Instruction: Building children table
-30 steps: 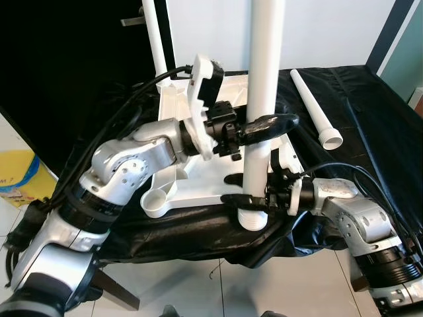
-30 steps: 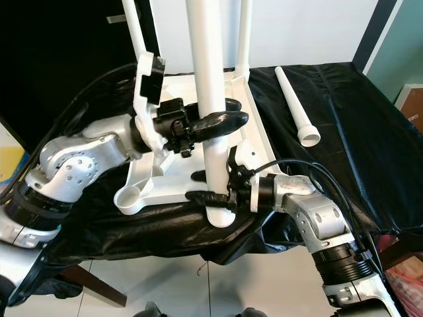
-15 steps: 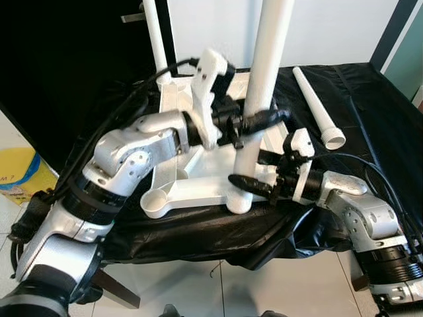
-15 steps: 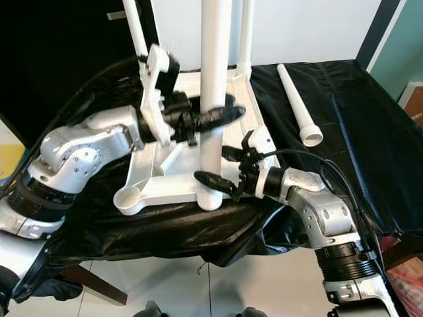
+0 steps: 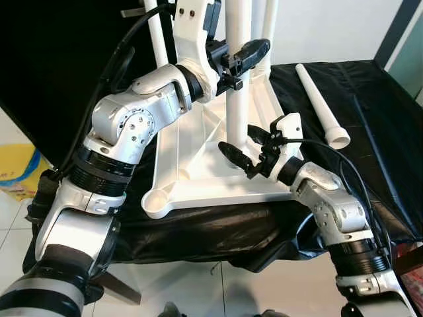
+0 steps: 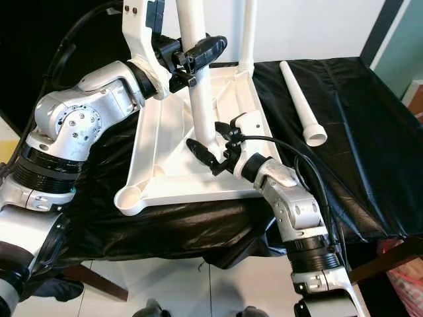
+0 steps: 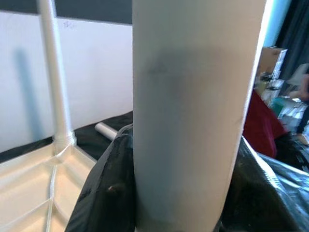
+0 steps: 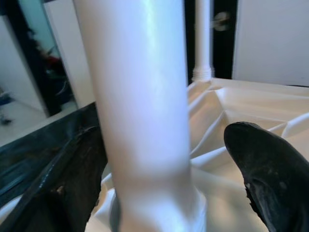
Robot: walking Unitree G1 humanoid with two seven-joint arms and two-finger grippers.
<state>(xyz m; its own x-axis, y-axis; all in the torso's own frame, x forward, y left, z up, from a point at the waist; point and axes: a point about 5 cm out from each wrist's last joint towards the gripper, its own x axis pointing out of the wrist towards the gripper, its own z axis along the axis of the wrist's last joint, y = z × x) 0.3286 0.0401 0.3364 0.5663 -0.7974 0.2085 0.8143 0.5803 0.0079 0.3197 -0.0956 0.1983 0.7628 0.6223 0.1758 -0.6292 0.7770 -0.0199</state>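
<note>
The white table top (image 5: pixel 198 142) lies upside down on the black-covered table. A white leg (image 5: pixel 238 99) is held upright above it, its flared foot in from the near right corner. My left gripper (image 5: pixel 239 53) is shut on this leg high up, and in the left wrist view the leg (image 7: pixel 193 111) is pressed between both fingers. My right gripper (image 5: pixel 241 142) is open around the leg's foot; one finger (image 8: pixel 270 179) stands apart from the leg (image 8: pixel 145 106). Two more legs (image 5: pixel 153 33) rise from the far corners. A loose leg (image 5: pixel 320 105) lies on the cloth to the right.
An empty round socket (image 5: pixel 156 201) sits at the top's near left corner, by the table's front edge. Black cloth (image 5: pixel 370 132) covers the table out to the right. A yellow bin (image 5: pixel 16 178) stands on the tiled floor at left.
The right gripper has opened from its hold on the leg's foot. The left arm has risen, and the leg is now held farther in from the near edge. The camera has shifted too.
</note>
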